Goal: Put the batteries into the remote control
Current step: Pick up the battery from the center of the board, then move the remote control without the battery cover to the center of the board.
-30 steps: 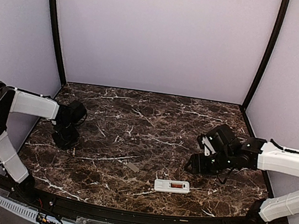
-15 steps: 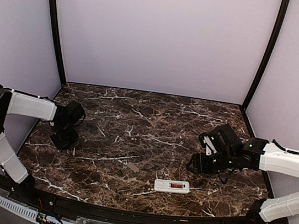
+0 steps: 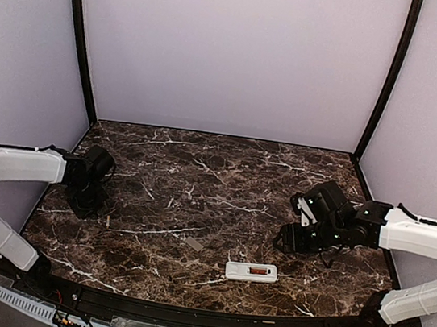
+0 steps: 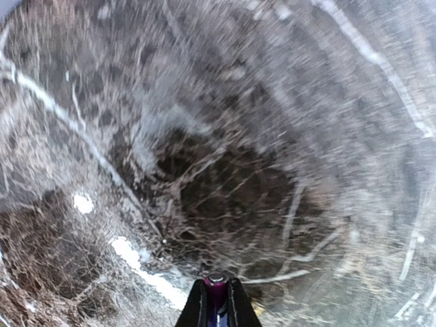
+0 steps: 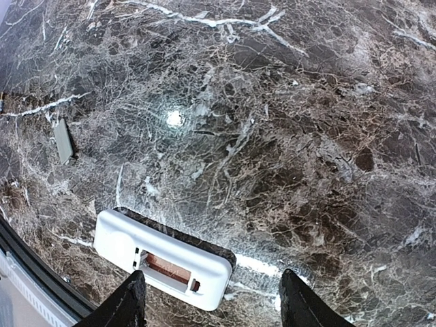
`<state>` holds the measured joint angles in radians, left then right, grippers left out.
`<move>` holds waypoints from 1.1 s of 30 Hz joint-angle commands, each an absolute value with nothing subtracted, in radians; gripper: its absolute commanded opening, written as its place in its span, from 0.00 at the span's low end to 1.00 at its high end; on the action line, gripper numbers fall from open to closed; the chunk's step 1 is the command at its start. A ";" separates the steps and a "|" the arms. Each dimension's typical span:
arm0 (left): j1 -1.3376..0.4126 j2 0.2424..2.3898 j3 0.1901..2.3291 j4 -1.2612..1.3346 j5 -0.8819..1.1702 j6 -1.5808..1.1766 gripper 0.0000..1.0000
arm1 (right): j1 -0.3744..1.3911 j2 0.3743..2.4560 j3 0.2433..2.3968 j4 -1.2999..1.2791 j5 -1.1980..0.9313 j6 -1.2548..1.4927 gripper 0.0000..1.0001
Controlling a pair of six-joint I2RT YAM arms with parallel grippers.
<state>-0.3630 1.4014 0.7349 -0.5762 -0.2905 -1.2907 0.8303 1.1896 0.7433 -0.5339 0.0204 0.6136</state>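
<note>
The remote control (image 3: 251,271) lies back side up near the table's front edge, its compartment uncovered. No battery sits in that recess. My right gripper (image 3: 285,240) hovers open just behind and right of the remote; in the right wrist view the remote's (image 5: 163,259) right end lies between the gripper's (image 5: 212,274) spread fingers. My left gripper (image 3: 87,200) is low over the far left of the table. In the blurred left wrist view this gripper (image 4: 216,283) is shut on a slim, purplish-looking cylinder with a metal cap, a battery (image 4: 216,285).
A small flat grey rectangular piece (image 3: 194,243) lies on the marble left of the remote, also seen as the grey piece (image 5: 63,140) in the right wrist view. The table's dark front edge (image 3: 181,311) runs close in front of the remote. Purple walls enclose the other three sides.
My left arm has swung left and back toward the table's left edge, and its wrist view is motion-blurred. The right arm, remote and grey piece have hardly moved.
</note>
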 commanded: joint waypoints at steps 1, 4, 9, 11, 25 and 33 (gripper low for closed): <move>-0.392 1.279 0.758 -0.596 -0.401 -1.166 0.02 | 0.824 1.184 0.775 -0.529 0.019 0.596 0.64; -0.441 1.229 0.793 -0.548 -0.453 -1.004 0.02 | 0.815 1.183 0.770 -0.516 0.006 0.594 0.65; -0.615 1.157 0.814 -0.328 -0.458 -0.698 0.02 | 0.751 1.191 0.731 -0.478 -0.120 0.625 0.64; -0.661 1.136 0.812 -0.242 -0.403 -0.572 0.02 | 0.735 1.193 0.705 -0.467 -0.181 0.649 0.64; -0.790 1.076 0.780 -0.044 -0.124 -0.250 0.00 | 0.731 1.368 0.581 -0.301 -0.494 0.683 0.63; -0.843 1.083 0.785 -0.050 -0.100 -0.212 0.00 | 0.776 1.475 0.612 -0.249 -0.519 0.638 0.58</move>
